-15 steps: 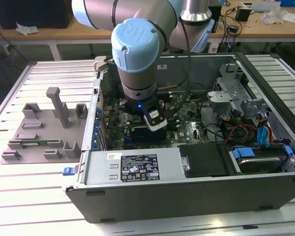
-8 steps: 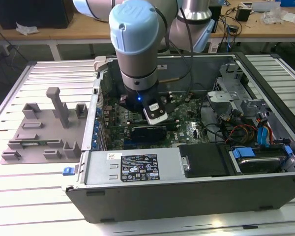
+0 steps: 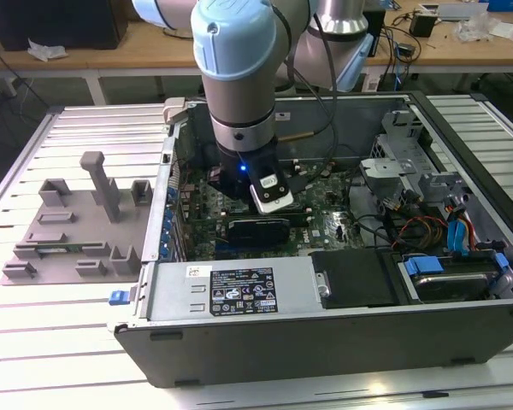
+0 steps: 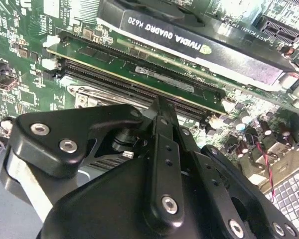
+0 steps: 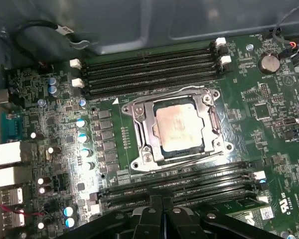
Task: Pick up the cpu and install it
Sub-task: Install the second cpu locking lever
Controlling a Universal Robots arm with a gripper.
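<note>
Black gripper (image 4: 162,107) linkage sits closest to the lens in both wrist views, and you can see its two fingers drawn together to a single point with nothing between them. Directly beyond that point, in the first wrist view, the cpu (image 5: 179,127) lies flat inside the metal-framed socket (image 5: 177,129), its silver top facing up and the frame closed down around it. So your placing step looks finished: the chip appears seated and released, and what remains, by my reading, is checking that it is secured, so watch the retention frame and lever before any press. Rows of memory slots (image 5: 149,74) run along the far side of the socket from your fingers, and another bank sits between the fingers and the socket. In the second wrist view a black graphics card (image 4: 199,42) stands just ahead of the fingertips, so keep clear of it. Around all this, the open computer case (image 3: 239,342) rests on the slatted table (image 3: 60,359), with a grey parts fixture (image 3: 77,222) beside it.
</note>
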